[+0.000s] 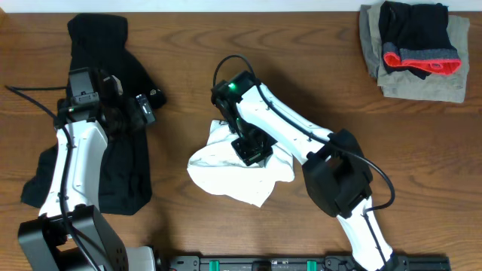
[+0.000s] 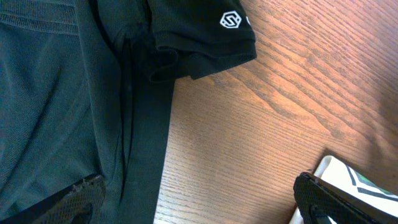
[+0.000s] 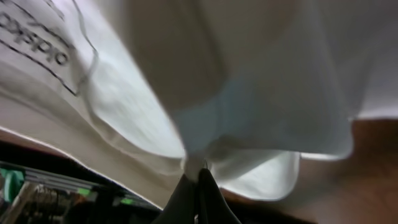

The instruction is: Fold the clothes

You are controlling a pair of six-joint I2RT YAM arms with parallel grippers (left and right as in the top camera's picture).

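Looking down from overhead, I see my right arm reach in from the near right edge of the desk (image 1: 301, 45). Its elbow is bent low and its forearm angles up and left toward the middle. The right pincer (image 1: 252, 150) sits on top of the white T-shirt (image 1: 226, 173), which lies crumpled in a loose heap at the centre of the desk. On the right wrist camera, the right pincer (image 3: 196, 174) has its fingers pressed together with a fold of the white T-shirt (image 3: 249, 74) nipped between the tips. The thin cloth hangs in front of the lens and fills most of that view. Some dark printing shows on it at the upper left, too blurred for me to read.

My left arm rises from the near left corner and runs straight up the desk over the black garment (image 1: 120, 165), with its wrist turned toward the right. The left pincer (image 1: 139, 109) is spread wide and holds nothing. On the left wrist camera, the left pincer (image 2: 199, 202) shows one finger at each bottom corner, with the black garment (image 2: 56, 93) and bare wood between them. The black garment lies stretched along the left side, with its small white logo (image 2: 231, 20) on a cuff just beside the bare desk (image 2: 249, 124).

A folded pile (image 1: 414, 45) (grey, black, a red band) sits at the far right corner, well apart from both arms.
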